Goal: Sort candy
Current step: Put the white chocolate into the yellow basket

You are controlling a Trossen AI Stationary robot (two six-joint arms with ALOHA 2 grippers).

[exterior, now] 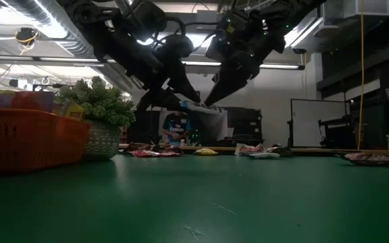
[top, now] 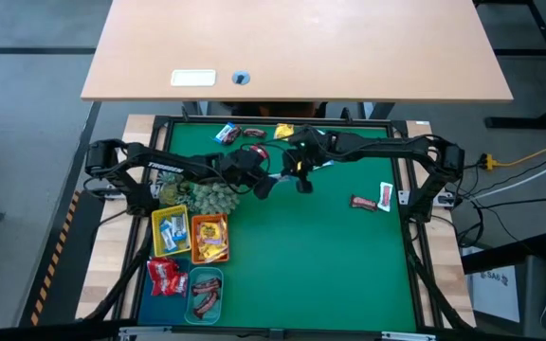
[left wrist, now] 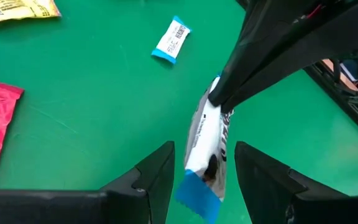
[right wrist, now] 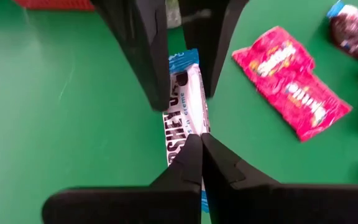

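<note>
Blue-and-white, a glossy plastic-wrapped chocolate bar (left wrist: 207, 146) is hanging in the air above the middle of the green tabletop (top: 320, 256), toward its far edge, pinched at one end by the right claw (right wrist: 201, 142), whose fingers are pressed tight together on the wrapper. The bar's free blue-tipped end is dangling between the fingers of the left claw (left wrist: 202, 171), which are standing wide on either side of it and not touching it, so this is looking like a hand-over between the arms.

The risk is sitting in that gap. If the right claw is letting go before the left one is closing, the slippery bar is likely dropping to the tabletop. The hold is only on the wrapper's end, so the bar may be swinging or twisting, and the left fingers could be closing on the crimped tip alone and losing it. The two claws are also working very near each other, and a small misjudgement could be knocking them together.

Farther out, a second blue-white sweet (left wrist: 171, 39), a red packet (right wrist: 291, 81) and a yellow one (left wrist: 18, 9) are lying loose near the far edge, while filled trays (top: 190, 235) are standing along the left edge.
</note>
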